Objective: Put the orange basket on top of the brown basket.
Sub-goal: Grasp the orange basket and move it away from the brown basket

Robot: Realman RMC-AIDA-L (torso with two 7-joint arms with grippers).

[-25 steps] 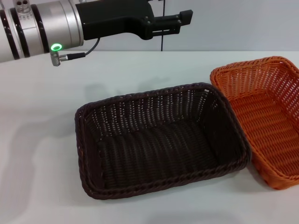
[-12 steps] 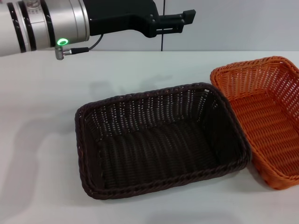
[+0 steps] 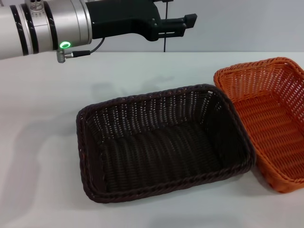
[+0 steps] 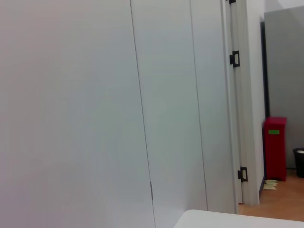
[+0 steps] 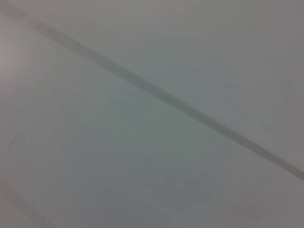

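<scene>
Orange rectangular woven wicker basket (image 3: 268, 118) sits on white tabletop (image 3: 42, 142), right of dark brown rectangular woven wicker basket (image 3: 161, 142), rims touching. Left tool (image 3: 183, 23) held high over tabletop's far side; fingers' spread: cannot tell. Right tool unseen.

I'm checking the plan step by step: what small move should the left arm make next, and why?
Probably keep the left gripper about where it is. The gripper hangs high beyond the brown basket, holding nothing, while the orange basket sits on the table beside the brown one, their rims close or touching, not stacked. The right arm is not in view.
</scene>
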